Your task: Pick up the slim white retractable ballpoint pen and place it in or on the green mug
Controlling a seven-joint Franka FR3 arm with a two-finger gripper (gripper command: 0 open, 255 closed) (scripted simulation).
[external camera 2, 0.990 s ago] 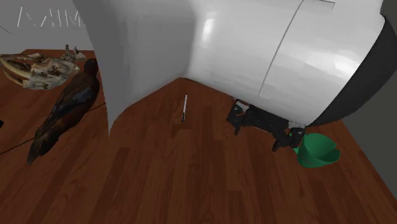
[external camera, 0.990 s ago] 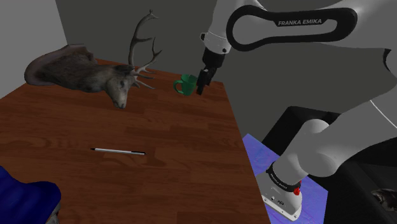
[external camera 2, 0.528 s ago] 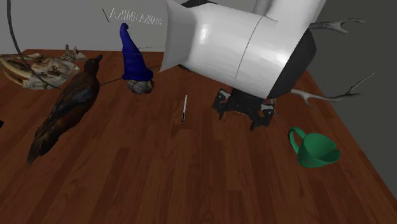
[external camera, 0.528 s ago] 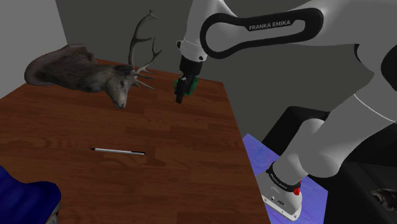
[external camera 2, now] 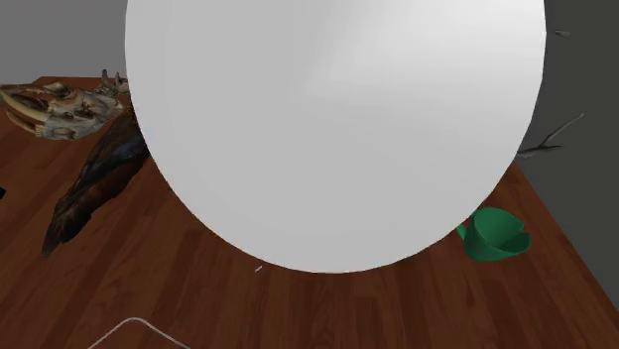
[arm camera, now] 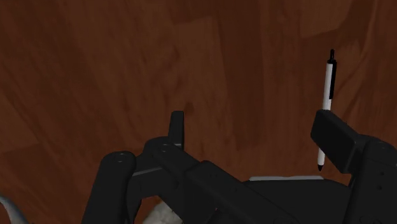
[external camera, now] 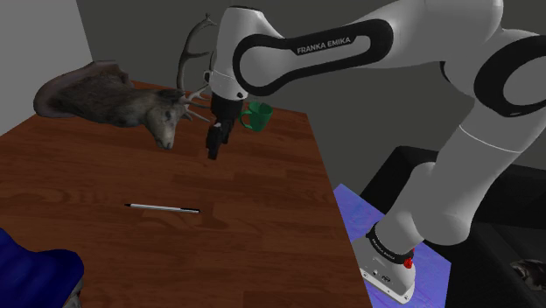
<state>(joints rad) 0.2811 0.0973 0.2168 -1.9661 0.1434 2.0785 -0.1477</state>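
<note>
The white Franka arm [external camera: 332, 48] reaches out over the dark wooden table [external camera: 262, 227], with its black jaws pointing down above the boards. In the shoulder view they hang between the snout of a mounted stag's head [external camera: 131, 105] and the green mug [external camera: 259, 114]. The mug sits near the table's far edge, partly covered by the arm's wrist.

The jaws are wide open and hold nothing. In the wrist view the two fingers [arm camera: 176, 127] stand well apart, with bare wood [arm camera: 95, 76] between them.

The slim white ballpoint pen [external camera: 164, 208] lies flat on the table, well apart from both the jaws and the mug, towards the shoulder view's lower left. In the wrist view the pen [arm camera: 329, 83] shows a black clip end and a dark tip. It lies just outside the gap, and one finger overlaps part of its barrel.

In the second exterior view a big white link of the arm [external camera 2: 337, 129] blocks the middle. The mug [external camera 2: 496, 236] peeks out at its lower right on the table [external camera 2: 397, 307]. A dark bird figure [external camera 2: 89, 188] lies at that view's left, with a pale skull-like piece [external camera 2: 60, 109] beyond it. Antler tips [external camera 2: 544, 149] poke out at the right.

A blue object [external camera: 35, 276] sits at the shoulder view's lower left corner.
</note>
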